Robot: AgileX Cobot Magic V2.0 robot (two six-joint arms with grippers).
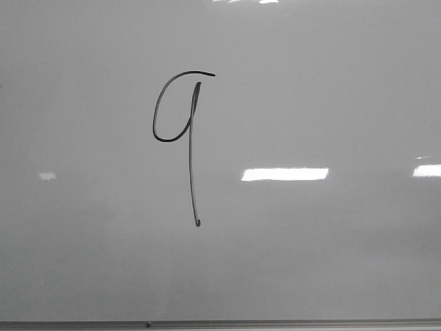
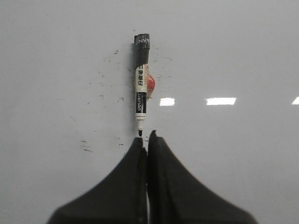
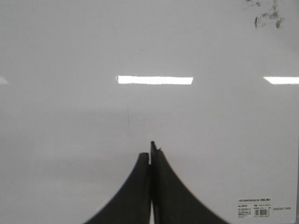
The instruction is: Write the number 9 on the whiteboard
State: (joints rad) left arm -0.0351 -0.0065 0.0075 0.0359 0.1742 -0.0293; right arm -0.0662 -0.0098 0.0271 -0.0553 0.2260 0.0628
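The front view shows the number 9 (image 1: pixel 180 138) drawn on the whiteboard (image 1: pixel 331 262); neither wrist view shows the whole figure. The front view shows no arm, pincer or marker.

The left wrist view alone shows a marker (image 2: pixel 141 79) lying on the board, its uncapped tip just beside the left pincer (image 2: pixel 146 138), not gripped. A red patch (image 2: pixel 151 83) sits beside the marker barrel, and small black smudges (image 2: pixel 100 74) are scattered around it. The left pincer fingers are pressed together with nothing between them.

The right wrist view alone shows a printed label with a barcode (image 3: pixel 263 209) near a board corner, dark smudges (image 3: pixel 267 17) far from it, and a faint thin line (image 3: pixel 128 122) beyond the right pincer (image 3: pixel 151 149). The right pincer fingers are likewise together and hold nothing.

The figure is a thin black line: an open oval loop, not fully joined at the top, with a short stroke running right. Its long axis is vertical in the front view. The straight tail runs down to a tiny hook. It sits left of centre on the board, above the metal edge strip (image 1: pixel 275 323).
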